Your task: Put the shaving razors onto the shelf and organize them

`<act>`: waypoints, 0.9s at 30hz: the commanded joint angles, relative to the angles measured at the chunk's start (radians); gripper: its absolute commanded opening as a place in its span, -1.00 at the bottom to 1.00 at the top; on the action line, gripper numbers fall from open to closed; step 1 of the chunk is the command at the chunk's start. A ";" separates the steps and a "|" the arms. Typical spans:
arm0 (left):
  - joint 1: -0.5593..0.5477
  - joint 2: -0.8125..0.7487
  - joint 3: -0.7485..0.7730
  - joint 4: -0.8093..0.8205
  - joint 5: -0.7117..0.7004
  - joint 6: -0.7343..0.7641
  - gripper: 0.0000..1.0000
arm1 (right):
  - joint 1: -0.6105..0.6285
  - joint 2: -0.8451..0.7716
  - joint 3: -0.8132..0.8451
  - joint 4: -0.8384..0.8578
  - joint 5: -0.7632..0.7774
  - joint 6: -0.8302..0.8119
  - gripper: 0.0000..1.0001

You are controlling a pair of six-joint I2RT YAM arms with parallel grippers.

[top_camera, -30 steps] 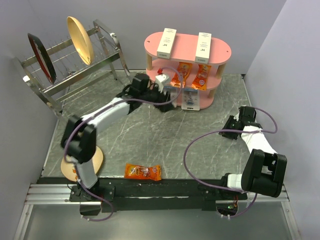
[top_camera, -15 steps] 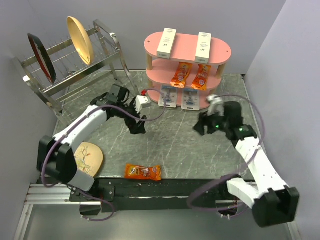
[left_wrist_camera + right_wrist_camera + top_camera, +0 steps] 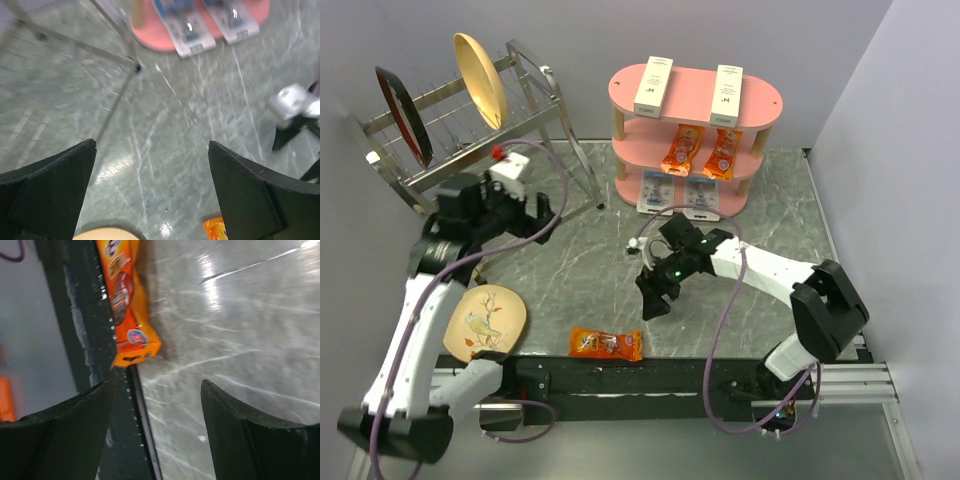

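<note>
Both blue-and-white blister-pack shaving razors (image 3: pixel 659 193) lie on the bottom board of the pink three-tier shelf (image 3: pixel 690 100), upper centre of the overhead view; their near ends seem to overhang, so a passing arm could drag one off. We see the left gripper (image 3: pixel 150 150) and right gripper (image 3: pixel 157 385) spread and empty, and the right hangs by the loose orange snack packet (image 3: pixel 606 344), lower centre, and might grab it. We count two razors, three orange packets, two white oblong boxes (image 3: pixel 653 85).

dark mark, perhaps an H, on each white box (image 3: pixel 653 86) atop pink shelf (image 3: pixel 692 95), orange packet (image 3: pixel 124 295) print unreadable
</note>
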 commanded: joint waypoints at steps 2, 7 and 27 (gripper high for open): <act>0.141 -0.148 -0.033 0.036 0.029 -0.132 0.99 | 0.066 0.076 0.011 -0.014 -0.067 0.009 0.51; 0.265 -0.220 -0.075 0.070 0.164 -0.233 0.99 | 0.112 0.193 0.054 0.021 -0.047 0.039 0.49; 0.357 -0.220 -0.101 0.119 0.230 -0.281 0.99 | 0.247 0.402 0.186 -0.100 -0.056 -0.035 0.13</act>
